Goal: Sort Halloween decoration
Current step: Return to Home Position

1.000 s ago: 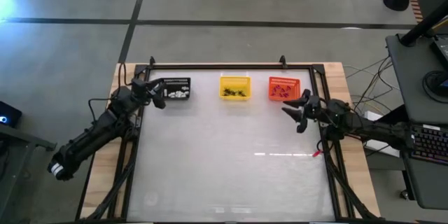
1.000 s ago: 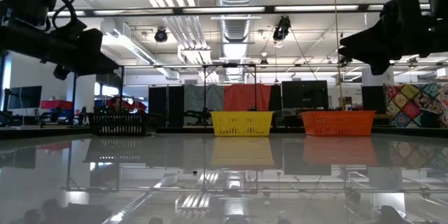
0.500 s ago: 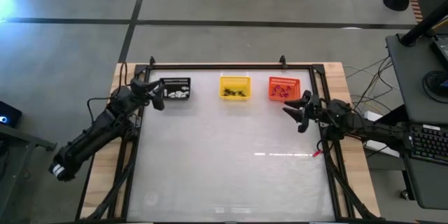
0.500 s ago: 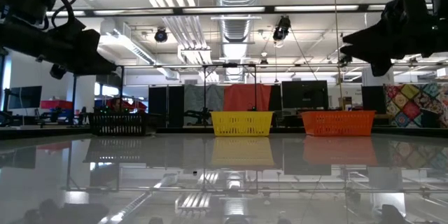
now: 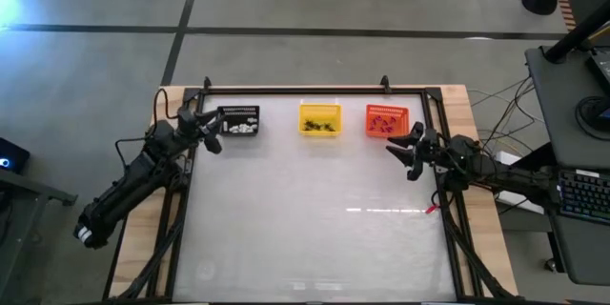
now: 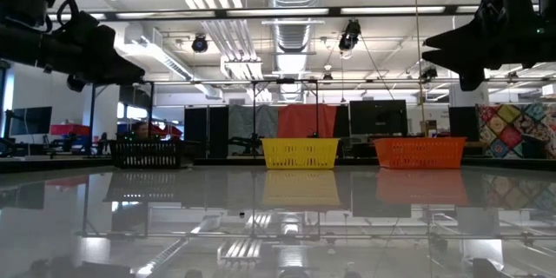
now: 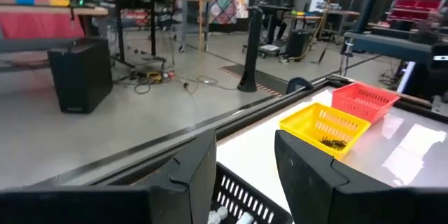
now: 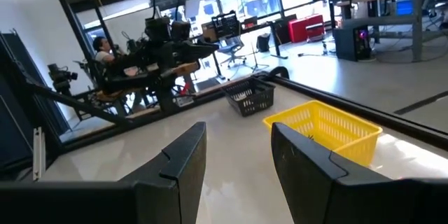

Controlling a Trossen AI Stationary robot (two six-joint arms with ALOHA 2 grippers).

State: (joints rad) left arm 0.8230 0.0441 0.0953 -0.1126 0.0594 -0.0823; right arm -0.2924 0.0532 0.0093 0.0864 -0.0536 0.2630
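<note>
Dark fingers (image 7: 192,175) of the left gripper (image 5: 216,134) are seen spread apart, with nothing held between them. The same is shown at the right gripper (image 5: 400,158), which is released and empty.

The left gripper is hung just beside the black basket (image 5: 238,111), on its 9 o'clock side, at about 10 o'clock on the table (image 5: 315,229). The right gripper is hung at about 2 o'clock, near the orange basket (image 5: 386,109) and toward 5 o'clock from it. Both are carried above the table top, as the low view shows.

Outward now, and the decoration is found sorted. White bits (image 5: 244,129) are gathered in the black basket at 11 o'clock. Black spider-like shapes (image 5: 319,126) are lodged in the yellow basket (image 5: 320,107) at 12 o'clock. Darker bits, taken for the purple bits (image 5: 383,126), are held in the orange basket at 1 o'clock. No loose trinket can be made out on the table.

The sorting is judged finished, and the step in hand is taken to be the retreat to rest. What is called for next is a clean withdrawal. The left arm is to be drawn toward 8 o'clock and the right toward 3 o'clock. The fingers are to be lifted clear of the basket rims, so that nothing is nudged.

No brand, label or writing can be read on the baskets, the arms or the table.
</note>
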